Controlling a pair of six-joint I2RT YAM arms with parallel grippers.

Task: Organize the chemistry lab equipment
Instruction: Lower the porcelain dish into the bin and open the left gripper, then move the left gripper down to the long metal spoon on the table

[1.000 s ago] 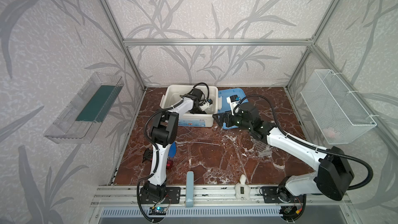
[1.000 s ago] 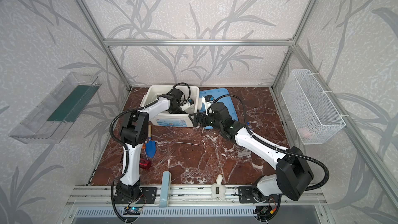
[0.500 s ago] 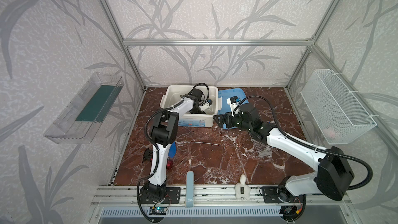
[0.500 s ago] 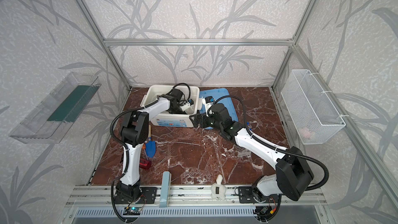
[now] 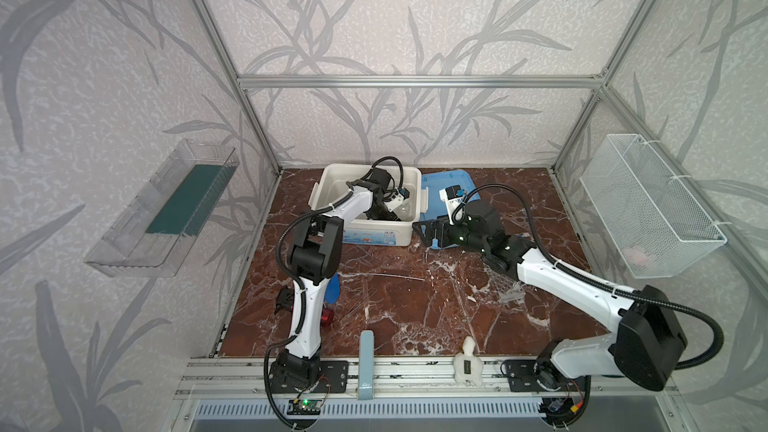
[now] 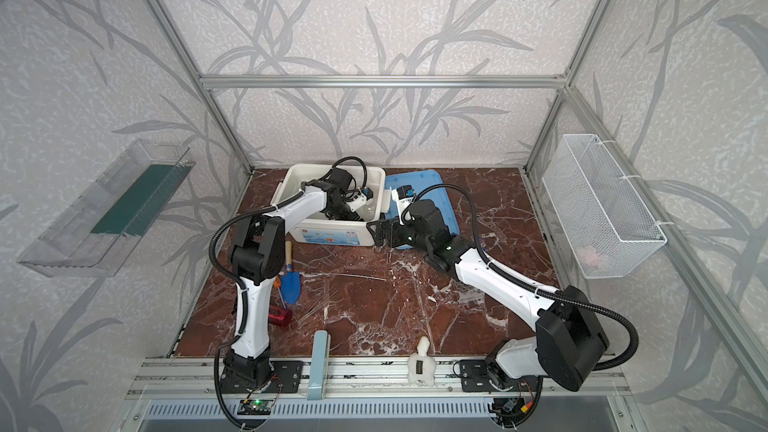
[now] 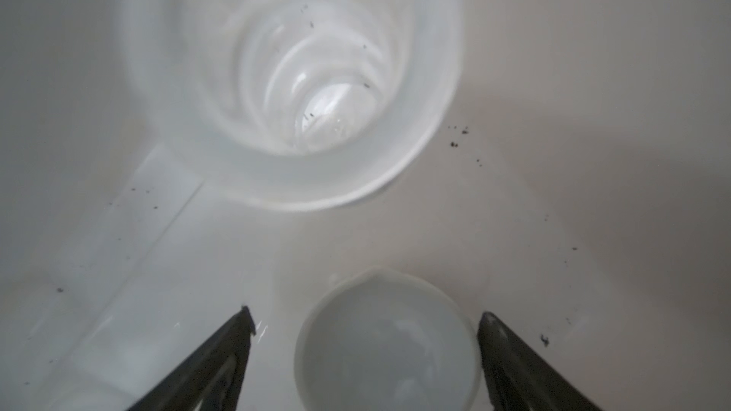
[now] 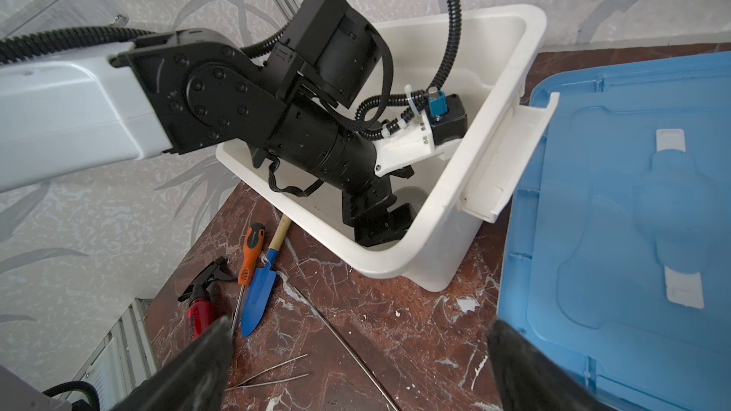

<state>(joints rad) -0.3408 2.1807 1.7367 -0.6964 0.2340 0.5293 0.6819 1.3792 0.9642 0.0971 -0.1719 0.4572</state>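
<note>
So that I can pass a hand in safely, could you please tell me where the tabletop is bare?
Bare marble: the back right, between the blue lid and the wire basket; the front middle, between the thin glass rods and the rail. Crowded: the left front, with the blue trowel and red bottle; the white bin, holding the left arm.

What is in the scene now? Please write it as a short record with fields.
bin: white, open, on table
left pincer: open, inside bin, either side of dish
beaker: in bin, beside dish
right pincer: open, empty, over table
rods: on table, outside bin
lid: blue, beside bin
</note>
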